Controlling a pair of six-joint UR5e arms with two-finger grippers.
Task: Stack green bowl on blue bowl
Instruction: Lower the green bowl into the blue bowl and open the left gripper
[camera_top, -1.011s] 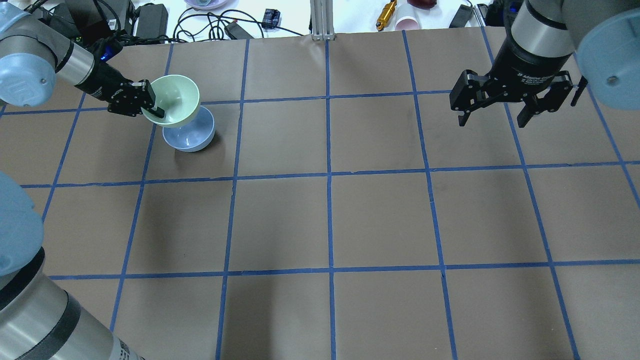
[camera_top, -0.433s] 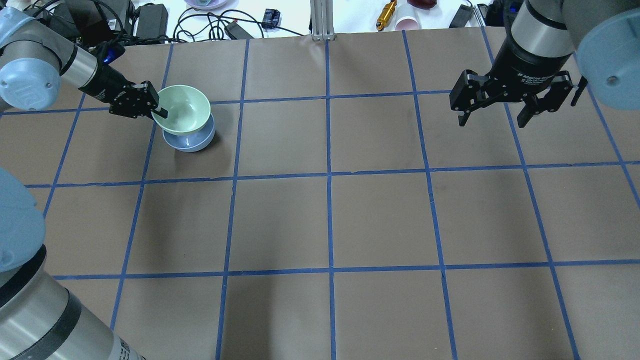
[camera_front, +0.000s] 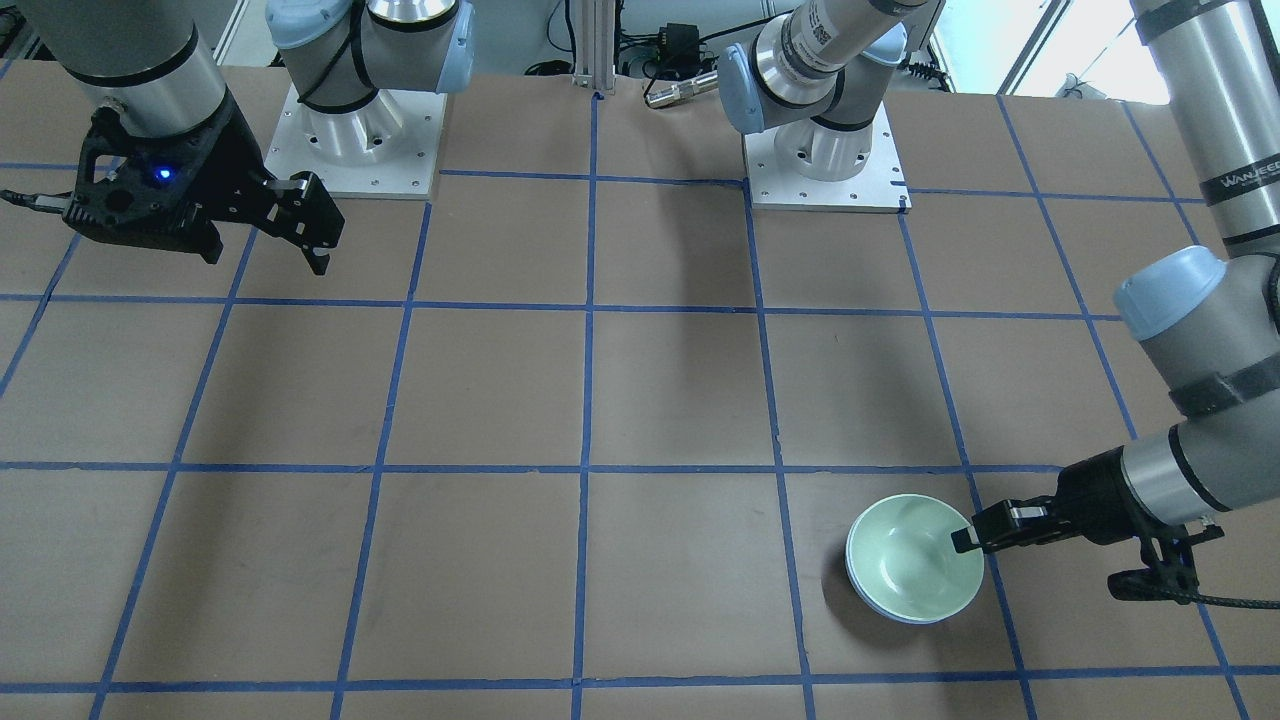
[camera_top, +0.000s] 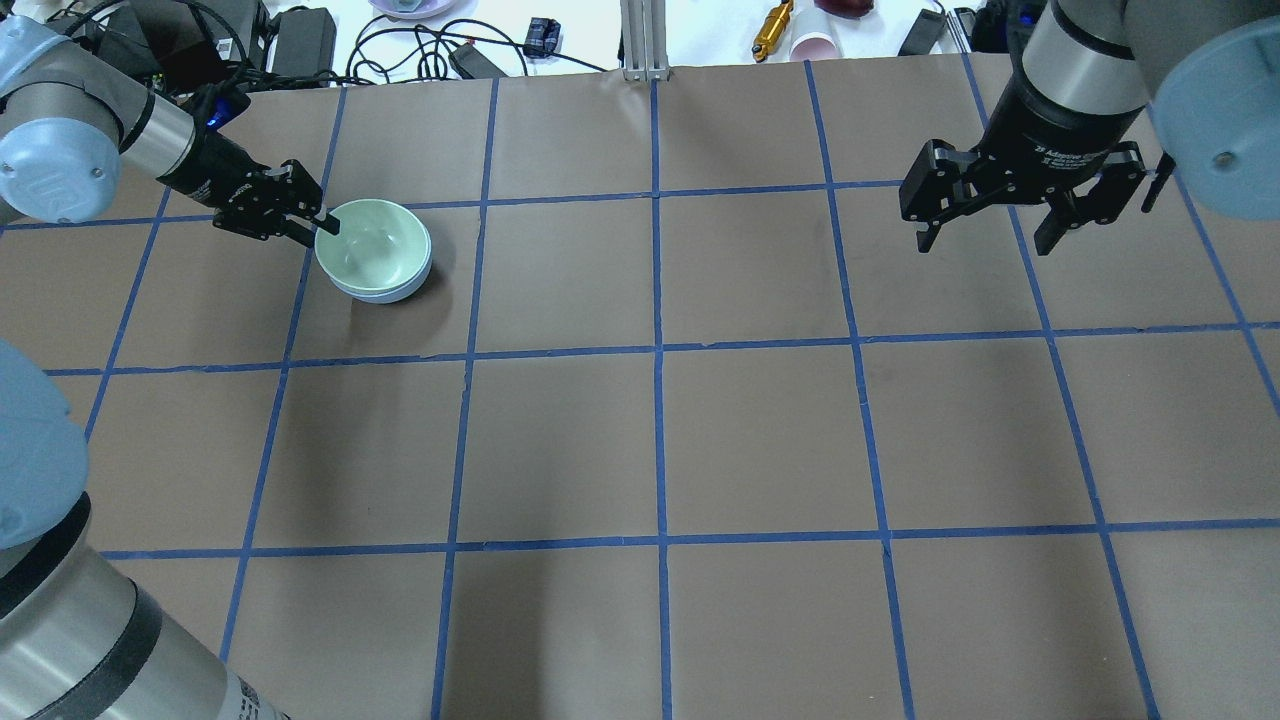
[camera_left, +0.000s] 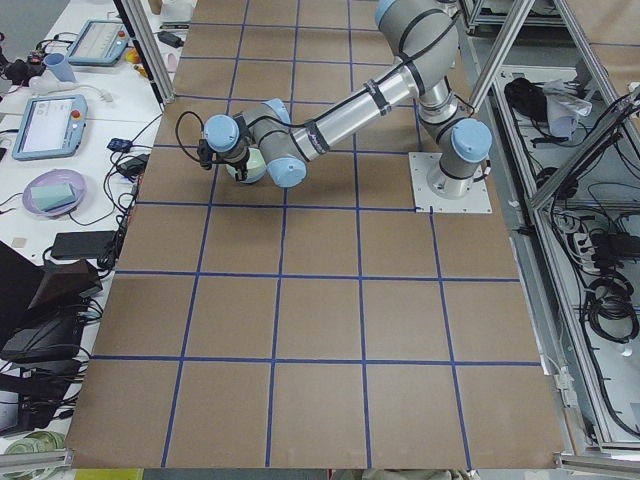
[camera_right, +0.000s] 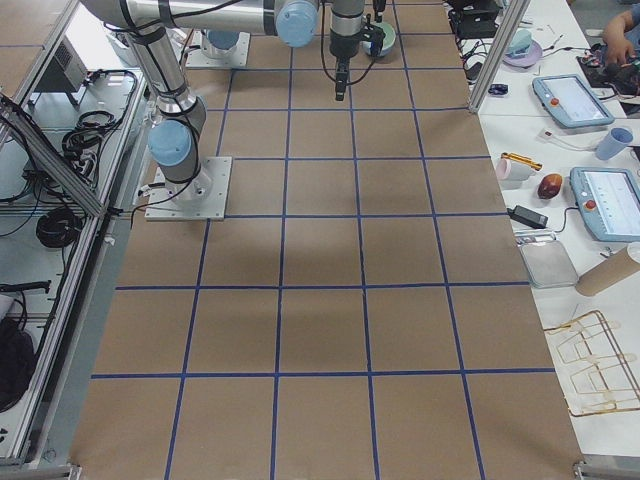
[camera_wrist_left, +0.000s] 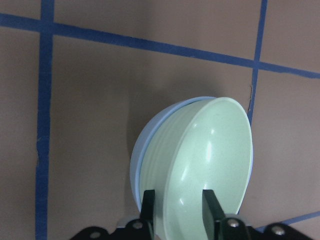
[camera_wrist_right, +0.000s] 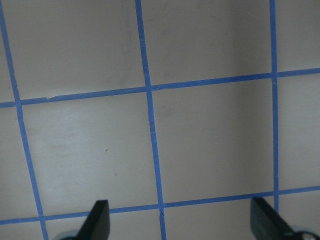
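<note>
I see the small pale mint-green plastic bowl (camera_top: 372, 248) nested inside the pale periwinkle-blue plastic bowl (camera_wrist_left: 137, 165) on the brown gridded table (camera_top: 760, 430). My left gripper (camera_top: 318, 222) straddles its rim, fingers loosened. The right gripper (camera_top: 985, 240) hangs spread wide, well apart.

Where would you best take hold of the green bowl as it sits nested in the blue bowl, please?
By its rim on the robot's left side, one finger inside, one outside, coming from above. The green bowl sits upright in the blue bowl, so only its thin lip stands clear; the left gripper straddles it there.
</note>
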